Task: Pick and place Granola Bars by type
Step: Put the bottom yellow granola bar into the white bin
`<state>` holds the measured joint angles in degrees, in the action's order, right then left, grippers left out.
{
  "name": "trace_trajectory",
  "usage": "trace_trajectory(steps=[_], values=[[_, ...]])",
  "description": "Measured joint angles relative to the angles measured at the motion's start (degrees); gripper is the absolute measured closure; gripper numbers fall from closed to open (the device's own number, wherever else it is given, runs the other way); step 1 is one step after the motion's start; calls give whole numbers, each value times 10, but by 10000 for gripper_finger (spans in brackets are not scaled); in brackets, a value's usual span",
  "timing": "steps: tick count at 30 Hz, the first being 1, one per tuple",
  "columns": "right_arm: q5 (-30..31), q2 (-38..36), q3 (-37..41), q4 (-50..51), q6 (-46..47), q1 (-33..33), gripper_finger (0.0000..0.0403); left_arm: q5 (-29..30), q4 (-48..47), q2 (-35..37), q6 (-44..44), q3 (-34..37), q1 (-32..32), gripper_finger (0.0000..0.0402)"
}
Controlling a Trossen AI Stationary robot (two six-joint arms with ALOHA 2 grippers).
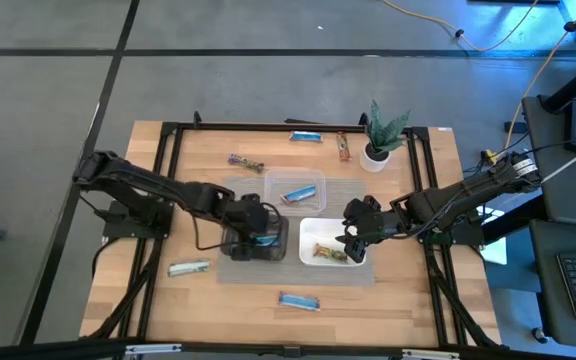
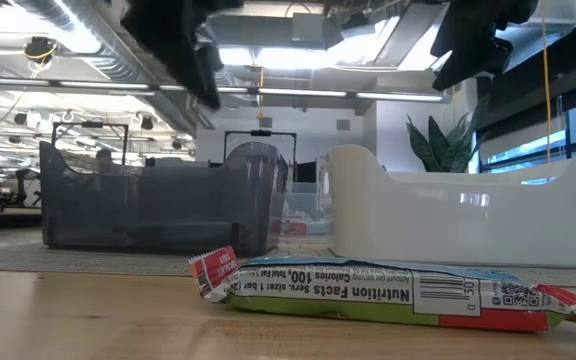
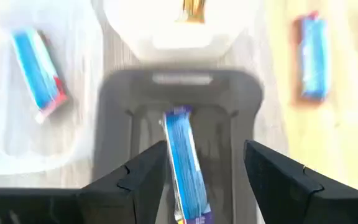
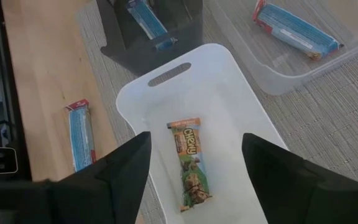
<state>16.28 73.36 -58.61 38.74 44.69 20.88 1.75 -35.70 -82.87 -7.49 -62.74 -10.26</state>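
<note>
Two open pincers, left over black tray dropping blue bar, right empty: left draws back, toward nine o'clock, right stays still.

plant crowds corner, front edge open

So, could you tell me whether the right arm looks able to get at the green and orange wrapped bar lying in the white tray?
Probably yes: the right gripper hangs open directly above the bar in the white tray, nothing between them.
</note>
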Motion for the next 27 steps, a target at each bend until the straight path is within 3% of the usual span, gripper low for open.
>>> trace_trajectory(steps=[6,13,19,23,27], values=[[0,0,0,0,0,0,148,2,-17,109,-12,0,32,196],[1,0,0,-1,-2,0,148,-10,-51,227,-103,0,34,196],[5,0,0,-3,-34,0,148,-75,-58,273,-67,0,17,196],[6,0,0,-4,-47,0,148,-63,-44,286,2,0,14,196],[6,0,0,-4,-47,0,148,-62,-44,288,-42,0,14,196]])
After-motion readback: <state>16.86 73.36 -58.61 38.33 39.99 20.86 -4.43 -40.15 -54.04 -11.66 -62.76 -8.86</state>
